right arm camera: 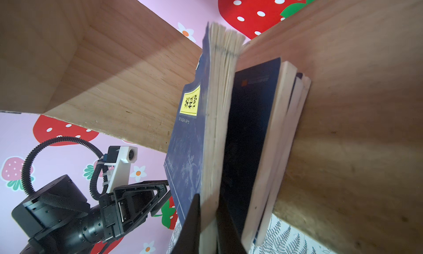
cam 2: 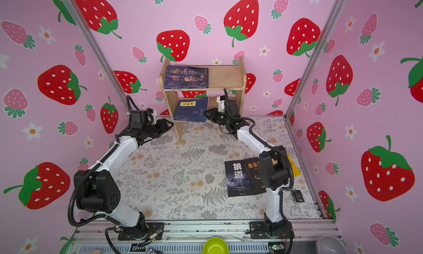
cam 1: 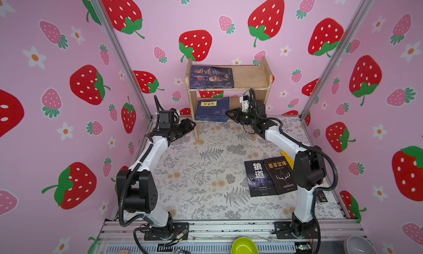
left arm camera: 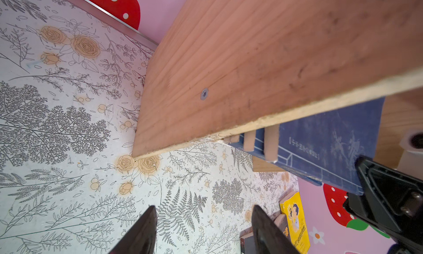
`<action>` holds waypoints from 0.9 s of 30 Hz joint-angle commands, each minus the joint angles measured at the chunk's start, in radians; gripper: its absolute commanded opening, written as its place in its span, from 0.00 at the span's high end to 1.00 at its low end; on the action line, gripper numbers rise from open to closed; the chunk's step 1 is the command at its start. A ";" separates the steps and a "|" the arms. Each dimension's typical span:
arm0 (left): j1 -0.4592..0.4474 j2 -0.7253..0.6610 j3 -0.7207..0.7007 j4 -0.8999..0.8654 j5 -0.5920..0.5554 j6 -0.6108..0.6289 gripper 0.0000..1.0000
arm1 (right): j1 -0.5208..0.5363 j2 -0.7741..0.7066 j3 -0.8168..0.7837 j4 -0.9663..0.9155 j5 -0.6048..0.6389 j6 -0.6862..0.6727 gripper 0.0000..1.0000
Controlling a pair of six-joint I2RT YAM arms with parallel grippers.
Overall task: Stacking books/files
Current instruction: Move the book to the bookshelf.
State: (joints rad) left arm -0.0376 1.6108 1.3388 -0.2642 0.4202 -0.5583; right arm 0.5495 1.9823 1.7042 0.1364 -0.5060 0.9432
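A wooden shelf (cam 1: 251,78) stands at the back of the table. On its top board lies a blue portrait book (cam 1: 211,77) (cam 2: 186,77). A stack of navy books (cam 1: 212,108) (cam 2: 191,108) (left arm camera: 320,145) fills the left of the lower board. My right gripper (cam 1: 229,114) (right arm camera: 208,200) is shut on the right edge of the top navy book (right arm camera: 187,138), the one with the yellow label. One finger is over its cover, the other under its pages. My left gripper (cam 1: 192,125) (left arm camera: 203,209) hangs open and empty beside the shelf's left leg. Two black books (cam 1: 258,178) (cam 1: 280,172) lie at the right, with a yellow book (cam 1: 287,157) (left arm camera: 295,220) partly under my right arm.
The shelf's side panel (left arm camera: 251,69) stands close in front of my left gripper. A small black item (cam 1: 321,196) lies near the right wall. A green bowl (cam 1: 243,246) and a grey bowl (cam 1: 359,244) sit below the front rail. Strawberry-print walls close in three sides.
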 commanded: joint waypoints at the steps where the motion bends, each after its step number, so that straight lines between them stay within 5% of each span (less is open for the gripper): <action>1: 0.007 0.013 0.028 -0.018 0.009 -0.005 0.33 | 0.015 0.022 0.045 0.003 0.007 -0.014 0.97; 11: 0.008 0.015 0.026 -0.019 0.010 -0.004 0.33 | 0.023 0.027 0.062 -0.050 0.052 -0.033 0.90; 27: 0.010 0.010 0.016 -0.017 0.017 -0.008 0.34 | 0.021 -0.028 -0.017 0.041 0.123 0.024 0.96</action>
State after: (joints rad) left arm -0.0353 1.6119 1.3388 -0.2699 0.4217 -0.5659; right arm 0.5713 1.9770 1.6714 0.1646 -0.4099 0.9642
